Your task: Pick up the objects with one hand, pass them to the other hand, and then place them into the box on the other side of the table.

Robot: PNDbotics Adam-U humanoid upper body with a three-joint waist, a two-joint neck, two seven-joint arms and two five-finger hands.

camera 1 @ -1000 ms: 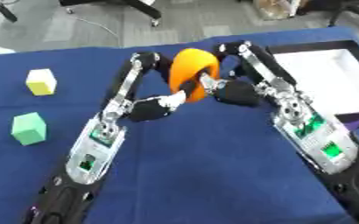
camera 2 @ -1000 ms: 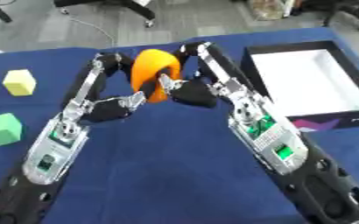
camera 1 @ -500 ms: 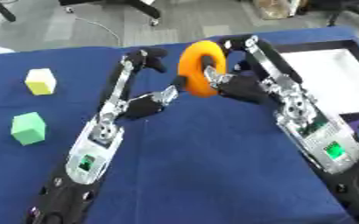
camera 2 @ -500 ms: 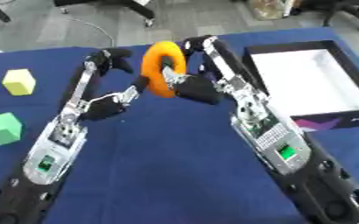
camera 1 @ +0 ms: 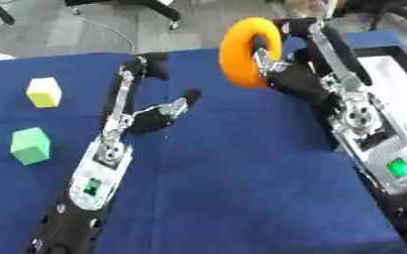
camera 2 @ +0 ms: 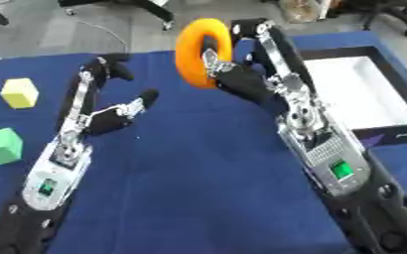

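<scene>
Orange and foam-like by its look, the ring (camera 1: 248, 51) should prove light and a little squashy, so you do best keeping hold through its hole and round the band. In the left eye view your right hand (camera 1: 287, 74) has fingers curled round that band, carrying the ring high above the blue surface (camera 1: 233, 188). Your left hand (camera 1: 162, 115) lies spread and empty below it. Half a second ago it sat close by the ring; now the two are well apart and the ring is higher.

In the right eye view the white box (camera 2: 359, 94) waits just beside your right arm, with the yellow cube (camera 2: 19, 93) and green cube (camera 2: 0, 145) still far left.
</scene>
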